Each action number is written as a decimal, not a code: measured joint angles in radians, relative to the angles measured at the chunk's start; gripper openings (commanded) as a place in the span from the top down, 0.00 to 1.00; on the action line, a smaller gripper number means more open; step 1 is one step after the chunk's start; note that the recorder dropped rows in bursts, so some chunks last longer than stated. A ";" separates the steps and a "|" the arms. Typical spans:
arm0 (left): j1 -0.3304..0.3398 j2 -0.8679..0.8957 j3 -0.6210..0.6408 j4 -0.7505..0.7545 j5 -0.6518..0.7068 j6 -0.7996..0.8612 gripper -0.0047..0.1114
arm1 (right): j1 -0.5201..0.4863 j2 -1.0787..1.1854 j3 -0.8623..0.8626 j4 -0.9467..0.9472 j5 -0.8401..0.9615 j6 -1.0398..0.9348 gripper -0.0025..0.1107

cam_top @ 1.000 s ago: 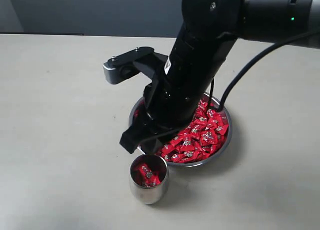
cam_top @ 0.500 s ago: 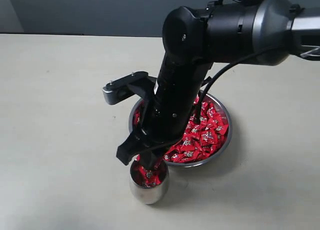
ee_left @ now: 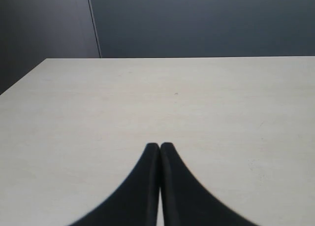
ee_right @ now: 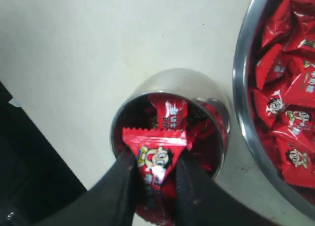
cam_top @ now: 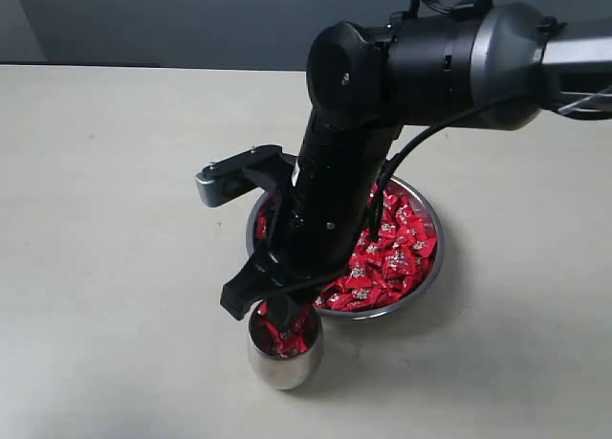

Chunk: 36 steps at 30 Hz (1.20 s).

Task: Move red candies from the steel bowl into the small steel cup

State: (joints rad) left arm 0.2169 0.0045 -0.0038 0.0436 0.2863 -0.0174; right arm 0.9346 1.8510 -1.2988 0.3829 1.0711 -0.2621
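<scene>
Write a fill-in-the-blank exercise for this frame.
1. The right end effector grips one ____ at the mouth of the cup.
2. The candies in the bowl have wrappers of the colour ____.
3. The left end effector is ____ and empty, above the table.
Missing words: candy; red; shut.
</scene>
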 measured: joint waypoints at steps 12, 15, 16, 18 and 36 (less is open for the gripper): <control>0.000 0.000 0.000 0.000 0.000 0.000 0.96 | 0.000 0.000 0.000 0.000 0.000 0.000 0.56; 0.000 0.000 0.000 0.000 0.000 0.000 0.96 | 0.000 0.000 0.000 0.000 0.000 0.000 0.56; 0.000 0.000 0.000 0.000 0.000 0.000 0.96 | 0.000 0.000 0.000 0.000 0.000 0.000 0.56; 0.000 0.000 0.000 0.000 0.000 0.000 0.96 | 0.000 0.000 0.000 0.000 0.000 0.000 0.56; 0.000 0.000 0.000 0.000 0.000 0.000 0.96 | 0.004 -0.019 -0.015 -0.174 0.010 0.086 0.56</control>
State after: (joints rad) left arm 0.2169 0.0045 -0.0038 0.0436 0.2863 -0.0174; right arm 0.9383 1.8322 -1.3139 0.2087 1.0812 -0.1756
